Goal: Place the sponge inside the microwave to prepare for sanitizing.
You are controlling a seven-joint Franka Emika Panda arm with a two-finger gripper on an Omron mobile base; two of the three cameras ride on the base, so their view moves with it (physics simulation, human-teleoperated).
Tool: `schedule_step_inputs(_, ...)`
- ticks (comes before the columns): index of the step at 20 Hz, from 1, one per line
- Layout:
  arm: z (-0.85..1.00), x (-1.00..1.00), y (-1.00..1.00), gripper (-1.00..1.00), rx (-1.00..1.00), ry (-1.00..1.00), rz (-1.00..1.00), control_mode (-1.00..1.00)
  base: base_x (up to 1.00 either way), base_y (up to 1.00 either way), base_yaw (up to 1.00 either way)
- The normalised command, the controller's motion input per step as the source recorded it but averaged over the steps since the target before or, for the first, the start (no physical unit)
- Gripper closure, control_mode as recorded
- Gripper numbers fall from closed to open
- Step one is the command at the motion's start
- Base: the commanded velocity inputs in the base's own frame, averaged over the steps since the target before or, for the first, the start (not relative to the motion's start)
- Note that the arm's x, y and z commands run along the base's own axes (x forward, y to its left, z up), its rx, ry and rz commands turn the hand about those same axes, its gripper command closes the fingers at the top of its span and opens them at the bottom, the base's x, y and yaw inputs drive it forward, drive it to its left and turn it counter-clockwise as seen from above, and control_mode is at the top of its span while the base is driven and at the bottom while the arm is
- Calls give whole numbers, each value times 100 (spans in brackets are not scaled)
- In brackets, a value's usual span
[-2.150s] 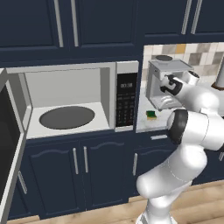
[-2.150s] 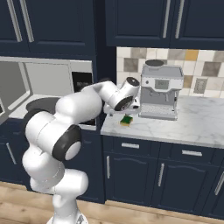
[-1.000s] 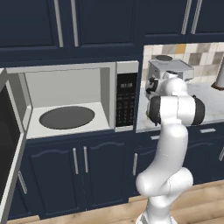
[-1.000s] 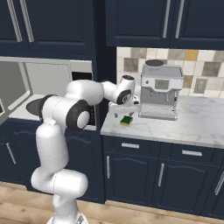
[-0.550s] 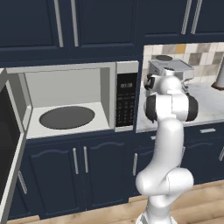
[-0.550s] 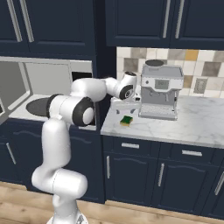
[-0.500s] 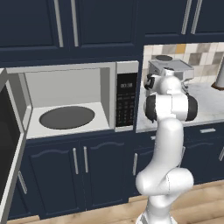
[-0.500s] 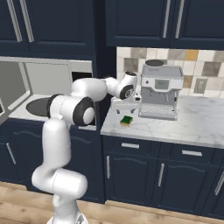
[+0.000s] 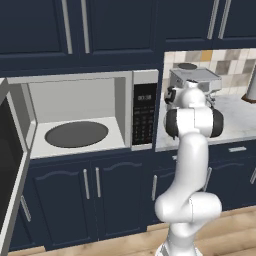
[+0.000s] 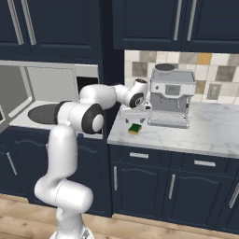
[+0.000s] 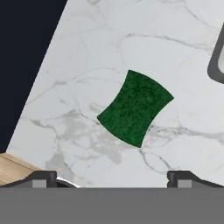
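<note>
The arm has swung over the sponge [image 10: 135, 128], which lies on the counter [image 10: 205, 130] just left of the espresso machine [image 10: 171, 97]. Pincer [image 11: 111, 177] wide, empty: descend straight, aligning fingers with the sponge's sides.

A sponge [image 11: 135, 108] with a rough, matt green top lies on a smooth, polished white marble counter [image 11: 109, 52]. The microwave [image 9: 100, 112] looks plain light grey, beside matt navy cabinets [image 10: 140, 184].
</note>
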Motion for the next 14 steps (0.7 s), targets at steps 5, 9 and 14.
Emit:
schedule_step_inputs(5, -25, 14, 0, -100, 2, 0, -5, -100, 0, 0, 0)
schedule_step_inputs(9, -16, 14, 0, -100, 4, 0, -6, -100, 0, 0, 0)
schedule_step_inputs(14, -9, 22, 0, -100, 3, -1, -6, -100, 0, 0, 0)
